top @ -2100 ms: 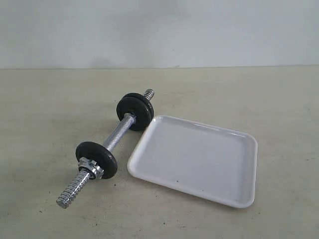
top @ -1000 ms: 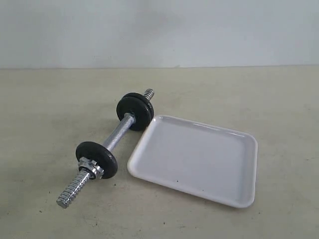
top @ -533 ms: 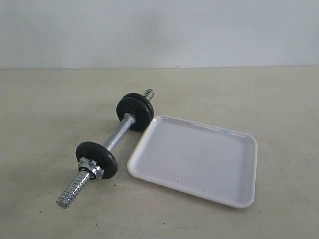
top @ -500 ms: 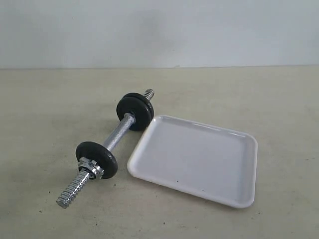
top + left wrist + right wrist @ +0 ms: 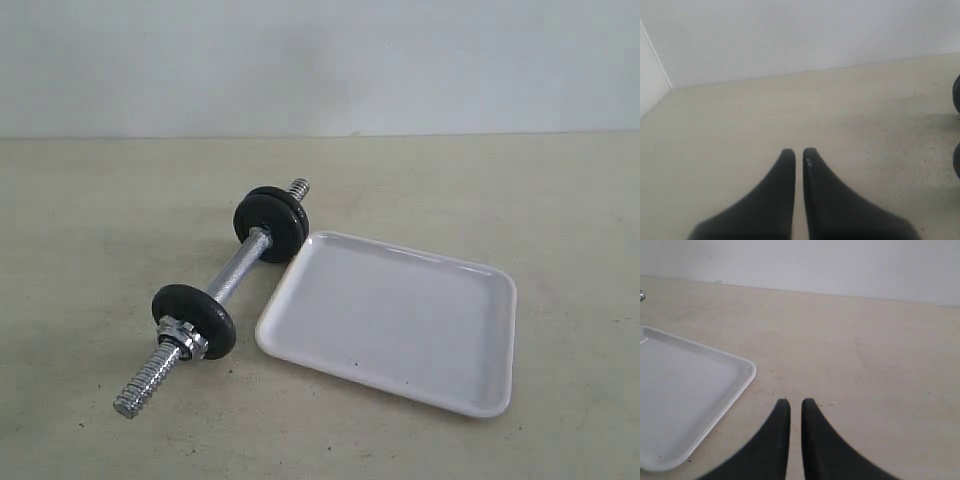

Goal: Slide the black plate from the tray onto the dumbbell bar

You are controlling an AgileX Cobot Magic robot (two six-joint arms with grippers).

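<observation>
The dumbbell bar lies on the table to the left of the tray. A black plate sits on its near end behind a silver collar nut, and two more black plates sit together at its far end. The white tray holds nothing. My left gripper hovers shut over bare table, with dark plate edges at the border of its view. My right gripper is shut beside a corner of the tray. Neither gripper appears in the exterior view.
The beige tabletop runs back to a plain white wall. A second wall meets it at a corner in the left wrist view.
</observation>
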